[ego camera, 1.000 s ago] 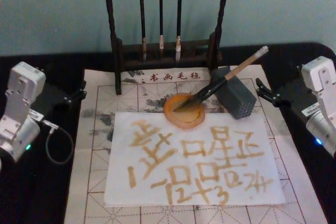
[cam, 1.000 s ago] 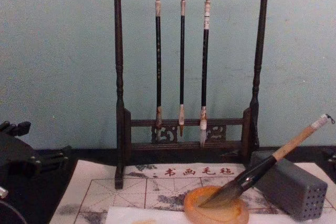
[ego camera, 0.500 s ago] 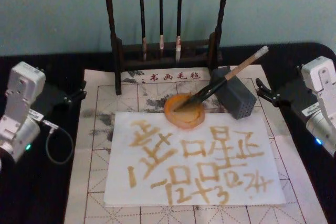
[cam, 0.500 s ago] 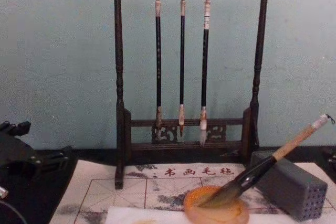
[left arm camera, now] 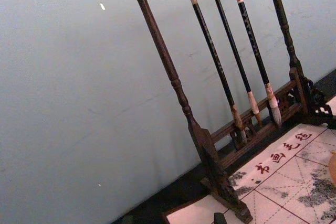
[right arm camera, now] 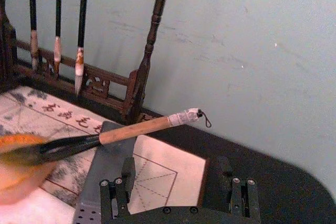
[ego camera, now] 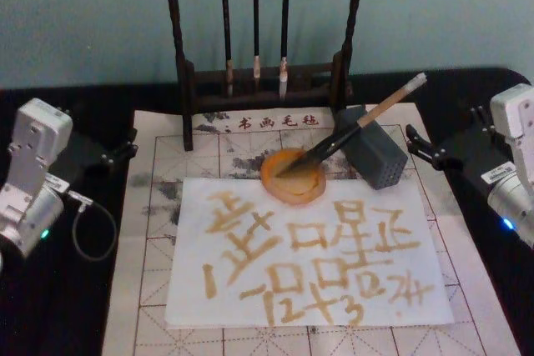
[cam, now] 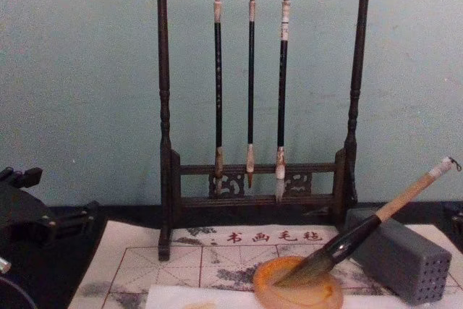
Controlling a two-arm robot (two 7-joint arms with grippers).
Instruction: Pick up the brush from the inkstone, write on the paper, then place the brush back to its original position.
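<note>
The brush [ego camera: 367,118] lies slanted, its dark tuft in the round orange inkstone [ego camera: 292,185] and its tan handle propped on a grey block [ego camera: 380,160]. From the chest, the brush [cam: 391,208] rises rightward out of the inkstone [cam: 304,294]. In front of the dish lies the paper [ego camera: 309,248], a white sheet covered with amber characters. My right gripper [ego camera: 413,146] hovers open just right of the block, and in its wrist view the gripper [right arm camera: 173,182] is empty below the brush handle [right arm camera: 136,128]. My left gripper [ego camera: 129,146] stays open at the mat's left edge.
A dark wooden rack [ego camera: 263,81] with three thin hanging brushes stands at the back, close behind the inkstone. The red-gridded mat [ego camera: 150,273] lies under everything on a black table. A grey cable [ego camera: 83,231] loops beside my left arm.
My right arm has turned slightly in place. The brush, inkstone, paper and left arm have not moved.
</note>
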